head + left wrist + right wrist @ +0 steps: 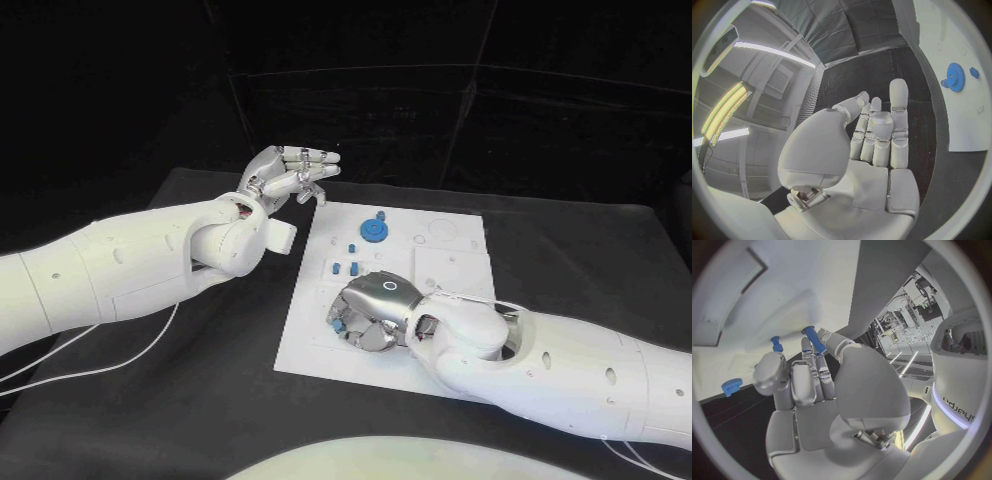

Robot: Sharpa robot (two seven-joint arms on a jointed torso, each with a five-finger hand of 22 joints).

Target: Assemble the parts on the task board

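A: Nearest us is the right hand (378,312), over the near-left part of the task board (454,262); its back faces up, fingers curled down well above the white plate; we log a small blue part (336,327) at its fingertips towards the board's near-left side.

B: Agreed; the right wrist view shows those fingers (807,385) bunched together with a blue peg (813,339) rising beyond their tips and a second blue peg (776,344) just beside it; we cannot tell whether the hand truly pinches either one or merely touches it.

A: Noted as uncertain; a blue ridged piece (731,386) lies apart from the pegs in that same view, at the board's edge.

B: Further back, the left hand (290,173) hangs raised off the board's far-left corner, over the black table (173,400); fingers apart, slightly curled, nothing in them; the left wrist view confirms an empty palm (879,150).

A: On the board itself we mark a blue gear (375,229) at the far side, left of centre; the left wrist view shows it too (956,76), with a smaller blue piece (974,73) just beside it.

B: Between the gear and the right hand, a few short blue parts (343,266) lie on the plate, close together; thin white cables (116,355) trail from the left arm across the table.
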